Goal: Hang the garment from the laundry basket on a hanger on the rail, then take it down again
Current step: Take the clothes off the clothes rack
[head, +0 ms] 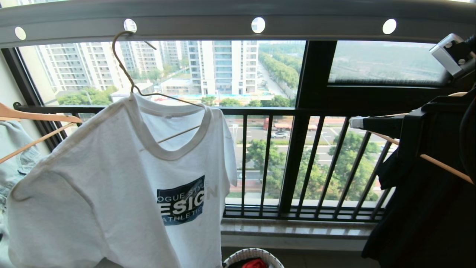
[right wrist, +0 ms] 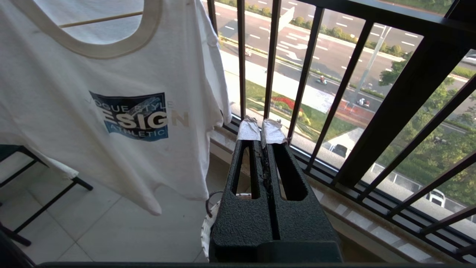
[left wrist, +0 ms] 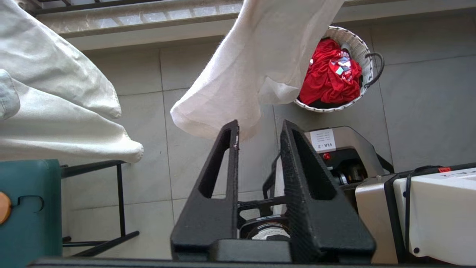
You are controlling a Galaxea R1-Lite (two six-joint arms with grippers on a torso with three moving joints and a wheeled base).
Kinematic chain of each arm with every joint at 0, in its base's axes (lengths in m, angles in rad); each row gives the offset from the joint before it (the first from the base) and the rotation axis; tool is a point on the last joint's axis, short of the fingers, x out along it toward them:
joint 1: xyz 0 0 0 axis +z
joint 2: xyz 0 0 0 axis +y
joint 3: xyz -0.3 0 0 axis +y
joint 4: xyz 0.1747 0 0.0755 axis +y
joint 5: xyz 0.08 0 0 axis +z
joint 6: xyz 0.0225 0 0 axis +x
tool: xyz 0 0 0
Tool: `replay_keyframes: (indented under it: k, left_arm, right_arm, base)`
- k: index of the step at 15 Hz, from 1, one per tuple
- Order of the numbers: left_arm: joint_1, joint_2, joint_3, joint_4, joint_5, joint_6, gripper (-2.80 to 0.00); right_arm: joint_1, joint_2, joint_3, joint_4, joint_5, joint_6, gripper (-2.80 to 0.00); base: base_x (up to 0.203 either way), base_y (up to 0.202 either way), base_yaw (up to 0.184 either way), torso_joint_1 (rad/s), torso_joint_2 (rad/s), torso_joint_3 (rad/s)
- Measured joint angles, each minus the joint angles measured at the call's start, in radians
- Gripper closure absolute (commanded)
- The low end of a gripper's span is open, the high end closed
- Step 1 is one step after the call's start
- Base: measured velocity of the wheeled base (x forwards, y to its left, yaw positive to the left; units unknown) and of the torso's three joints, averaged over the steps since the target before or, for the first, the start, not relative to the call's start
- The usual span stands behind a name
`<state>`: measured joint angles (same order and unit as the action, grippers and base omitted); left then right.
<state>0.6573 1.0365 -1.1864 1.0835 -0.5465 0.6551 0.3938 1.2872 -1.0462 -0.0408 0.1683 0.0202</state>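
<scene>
White cotton garment (head: 111,193) hung on cream wire hanger (head: 130,82), hooked through a hole of grey rail (head: 238,26); hanging step judged complete.

Left gripper (left wrist: 259,128) seen low, just beneath the shirt's hem, jaws partly apart, nothing between them. Right gripper (right wrist: 260,130) raised beside the shirt near the black window guard (head: 297,163), fingers pressed together, empty. Laundry basket (head: 245,255) on floor below, holding red and black cloth (left wrist: 329,74). Black shirt (head: 427,193) hung apart at right. Next move judged to be take-down: calls for reaching up to the hanger's hook or shoulder, lifting it clear of the hole without dragging the shirt off.
</scene>
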Motion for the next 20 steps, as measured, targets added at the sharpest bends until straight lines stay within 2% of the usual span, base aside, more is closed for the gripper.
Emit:
replay_keyframes:
  k: [3, 7, 12, 14, 16, 20]
  left_arm:
    - [0.021, -0.024, 0.007, -0.042, 0.067, 0.001, -2.8]
    - [0.03, -0.02, 0.015, -0.134, 0.068, 0.004, -2.8]
    - [0.022, 0.008, 0.096, -0.169, 0.021, 0.021, -2.8]
    - [0.01, 0.017, 0.149, -0.211, -0.037, 0.024, -2.8]
    - [-0.024, 0.027, 0.191, -0.253, -0.094, 0.024, -2.8]
    - [-0.094, 0.054, 0.275, -0.375, -0.105, 0.019, -2.8]
  right_arm:
    - [0.0, 0.0, 0.003, 0.0, 0.0, 0.0, 0.0]
    - [0.0, -0.001, 0.003, 0.001, 0.0, -0.001, 0.0]
    - [0.002, -0.004, 0.005, 0.003, 0.0, -0.002, 0.0]
    - [0.002, -0.005, 0.006, 0.002, 0.0, -0.002, 0.0]
    - [0.001, -0.005, 0.007, 0.002, 0.0, -0.002, 0.0]
    - [0.0, -0.005, 0.008, 0.001, -0.001, -0.002, 0.0]
  base:
    - [0.0, 0.0, 0.0, 0.0, 0.0, 0.0]
    - [0.0, 0.0, 0.0, 0.0, 0.0, 0.0]
    - [0.0, 0.0, 0.0, 0.0, 0.0, 0.0]
    - [0.0, 0.0, 0.0, 0.0, 0.0, 0.0]
    - [0.0, 0.0, 0.0, 0.0, 0.0, 0.0]
    - [0.0, 0.0, 0.0, 0.0, 0.0, 0.0]
